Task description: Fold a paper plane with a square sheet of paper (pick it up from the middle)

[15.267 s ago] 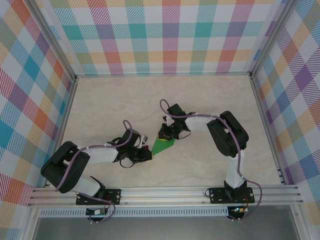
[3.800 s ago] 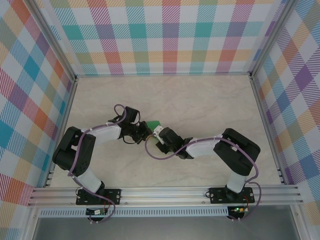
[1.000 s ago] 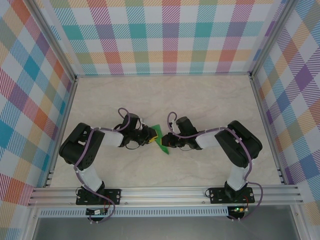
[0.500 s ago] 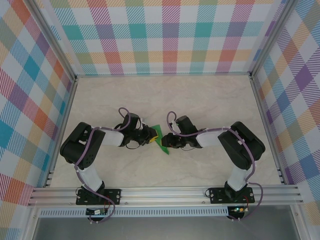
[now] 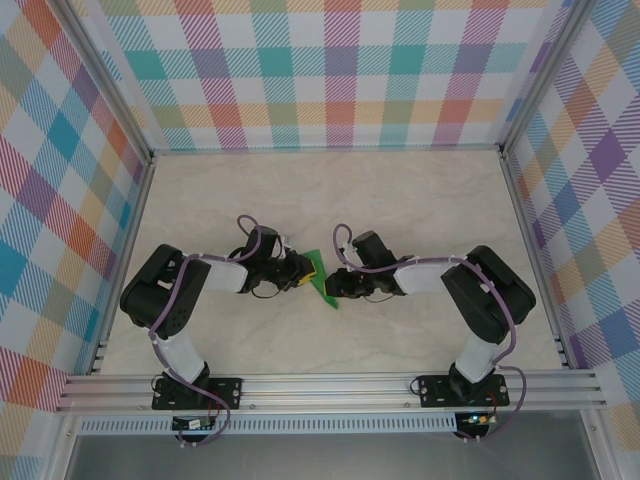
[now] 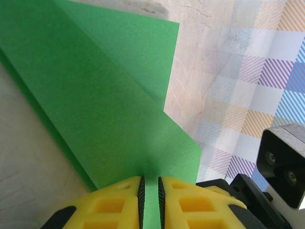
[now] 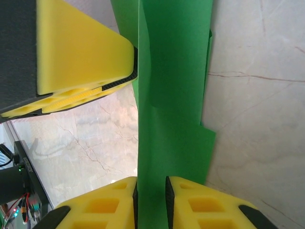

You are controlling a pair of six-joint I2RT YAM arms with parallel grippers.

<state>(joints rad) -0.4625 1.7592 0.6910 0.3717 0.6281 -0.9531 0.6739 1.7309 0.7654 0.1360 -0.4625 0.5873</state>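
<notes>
The green paper plane [image 5: 321,279], a narrow pointed fold with layered flaps, hangs between my two grippers near the middle of the table. From the left, my left gripper [image 5: 301,271] is shut on it. In the left wrist view the paper [image 6: 105,95] runs down into the thin gap of the left gripper [image 6: 150,202]. My right gripper [image 5: 337,284] is part open around it from the right. In the right wrist view the paper [image 7: 171,95] fills the slot of the right gripper [image 7: 151,205], and a yellow finger [image 7: 76,52] of the left gripper touches its far part.
The marble table top [image 5: 330,200] lies bare behind the grippers, ringed by checked walls [image 5: 330,70] and metal posts. The right wrist's camera housing [image 6: 283,162] shows close beside the paper.
The right arm's elbow has drifted slightly to the right. The paper and both grippers stay almost where they were.
</notes>
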